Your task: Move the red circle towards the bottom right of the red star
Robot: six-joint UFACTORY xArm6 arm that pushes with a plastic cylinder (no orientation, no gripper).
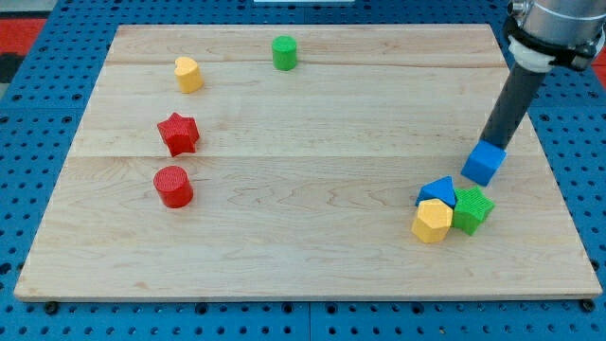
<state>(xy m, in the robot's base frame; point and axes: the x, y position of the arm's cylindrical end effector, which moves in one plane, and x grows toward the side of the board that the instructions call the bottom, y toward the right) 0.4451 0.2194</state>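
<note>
Counting across the counter [303,246] from the view's left, we find eight blocks in all: two red, two yellow, two green and two blue.

On the left side stand three of them. We see the red circle [173,186] lowest, a short ribbed cylinder, with the red star [178,134] just above it toward the view's top; the two sit near each other but apart, the circle almost straight below the star and a touch to its left. Higher still, near the top edge, sits a yellow block [188,74], its shape rounded with a pointed side.

Further right, at the top of the counter, a green cylinder [284,52] stands alone.

On the right side we count four blocks. Three huddle together: a yellow hexagon-like block [432,221] at the bottom, a blue triangular block [436,189] touching it from above, and a green star-like block [472,209] pressed against both on their right. Just above that cluster, slightly apart, lies a blue cube [483,163].

We carry no gripper, only the dark rod, so nothing is held. My tip [490,144] rests at the upper edge of the blue cube, touching or very nearly so, well apart from the red circle and the red star.
</note>
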